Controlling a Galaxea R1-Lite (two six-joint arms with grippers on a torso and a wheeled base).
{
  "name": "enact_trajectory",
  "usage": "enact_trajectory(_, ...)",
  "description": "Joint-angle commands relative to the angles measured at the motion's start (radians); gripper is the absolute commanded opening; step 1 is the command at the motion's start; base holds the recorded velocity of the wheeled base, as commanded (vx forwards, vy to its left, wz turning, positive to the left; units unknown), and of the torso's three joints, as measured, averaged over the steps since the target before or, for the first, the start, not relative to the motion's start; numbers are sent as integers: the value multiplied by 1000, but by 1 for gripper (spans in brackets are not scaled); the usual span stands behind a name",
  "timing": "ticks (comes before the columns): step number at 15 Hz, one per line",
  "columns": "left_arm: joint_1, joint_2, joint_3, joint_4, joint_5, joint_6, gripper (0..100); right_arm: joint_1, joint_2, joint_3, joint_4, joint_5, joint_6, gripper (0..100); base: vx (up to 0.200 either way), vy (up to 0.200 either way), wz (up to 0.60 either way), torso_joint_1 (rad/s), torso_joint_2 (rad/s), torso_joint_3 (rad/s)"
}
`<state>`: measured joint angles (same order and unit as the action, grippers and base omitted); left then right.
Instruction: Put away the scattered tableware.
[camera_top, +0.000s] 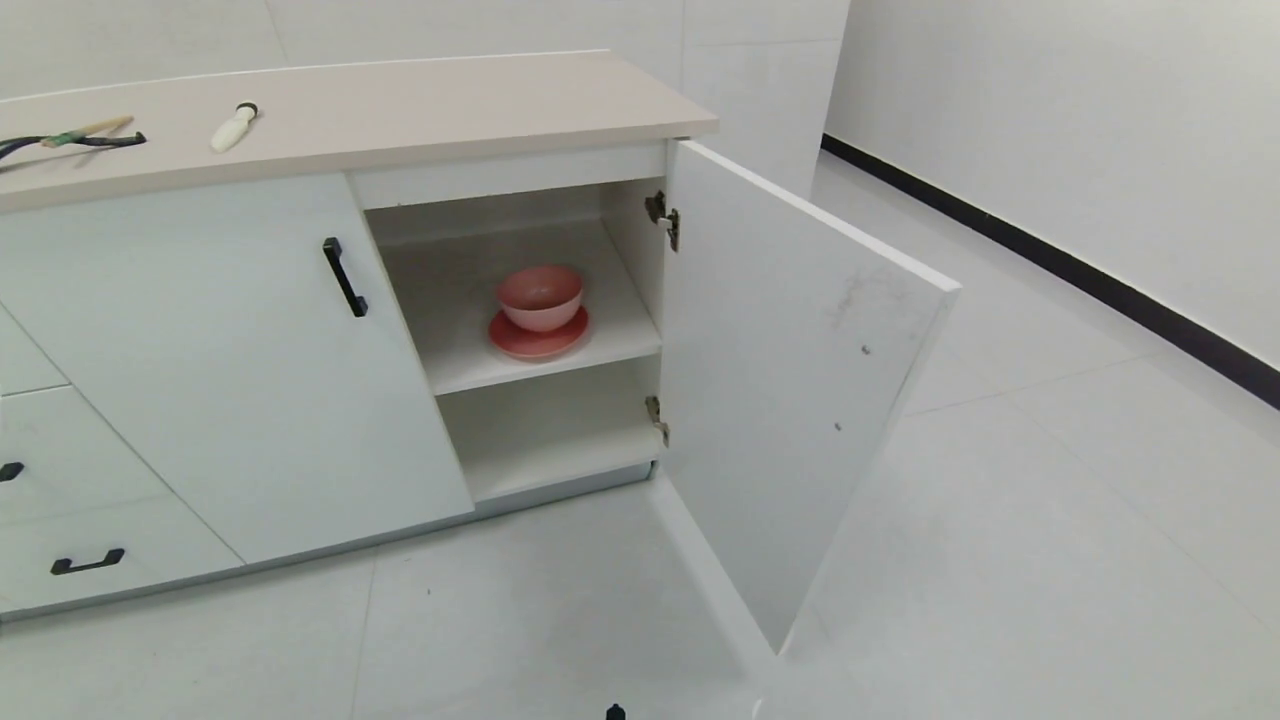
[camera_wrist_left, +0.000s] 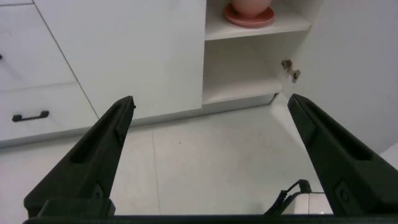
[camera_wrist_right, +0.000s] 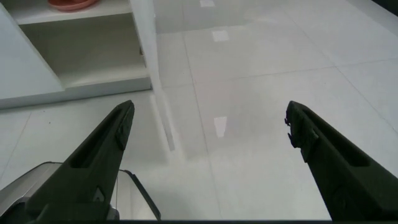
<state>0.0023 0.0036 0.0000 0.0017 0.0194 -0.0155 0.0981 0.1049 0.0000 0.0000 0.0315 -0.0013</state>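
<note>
Head view: a bowl (camera_top: 540, 295) sits on a plate (camera_top: 537, 340) on the upper shelf (camera_top: 450, 320), door (camera_top: 790, 380) open. Left wrist view: the left gripper (camera_wrist_left: 210, 102) hangs over the floor, spread wide and empty. Right wrist view: the right gripper (camera_wrist_right: 209, 107) likewise. The bowl looks stiff, light and smooth, and is probably best taken by its rim.

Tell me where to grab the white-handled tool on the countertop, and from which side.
Pinch the white-handled tool across its thick white handle, coming straight down from above. It lies flat on the countertop with bare surface along both long sides, so a top grasp looks unobstructed.
</note>
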Motion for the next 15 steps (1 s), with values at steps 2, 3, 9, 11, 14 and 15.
enact_trajectory(2,1,-1,0,0,1,0,100,2,2,0,2,1,-2,100,0,0,600,2,0,2)
enact_trajectory(3,1,-1,0,0,1,0,100,2,2,0,2,1,-2,100,0,0,600,7,7,-2)
enact_trajectory(9,1,-1,0,0,1,-1,100,0,2,0,2,1,-3,0,0,0,200,2,1,0)
enact_trajectory(11,1,-1,0,0,-1,0,100,0,2,0,0,1,-9,0,0,0,0,0,0,0)
enact_trajectory(14,1,-1,-2,1,-1,3,100,0,2,0,0,-1,-2,0,0,-133,0,0,0,3)
enact_trajectory(15,1,-1,0,1,-1,2,100,0,2,0,0,-1,0,0,0,-200,0,-2,2,-7)
